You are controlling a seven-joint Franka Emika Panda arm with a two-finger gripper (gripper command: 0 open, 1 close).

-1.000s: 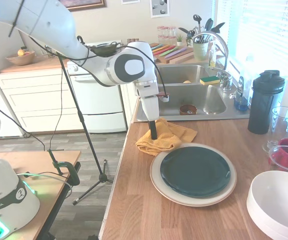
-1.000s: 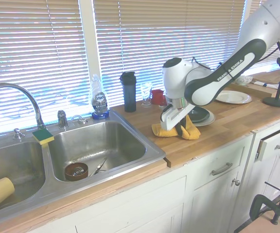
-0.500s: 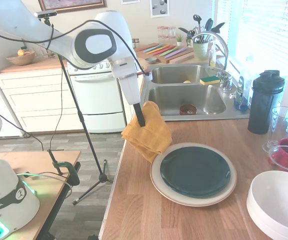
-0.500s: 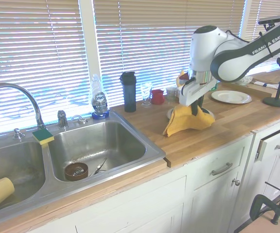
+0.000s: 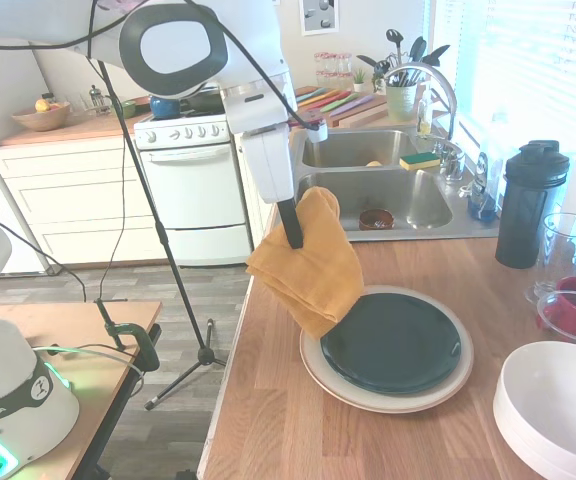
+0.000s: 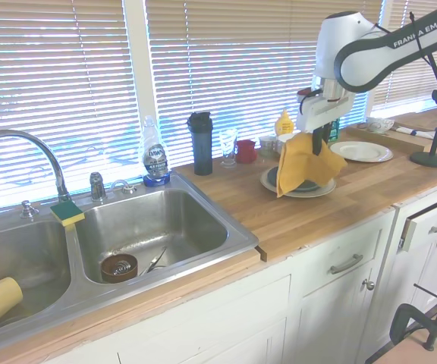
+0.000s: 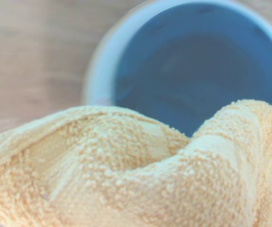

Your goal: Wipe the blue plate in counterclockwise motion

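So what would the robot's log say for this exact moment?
gripper: shut on yellow cloth | cloth: hanging over blue plate edge | wiping: not begun

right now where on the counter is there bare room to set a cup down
Bare wood lies between the sink and the beige plate, and along the counter's front edge. It is crowded by the window: shaker bottle, glass, red cup.
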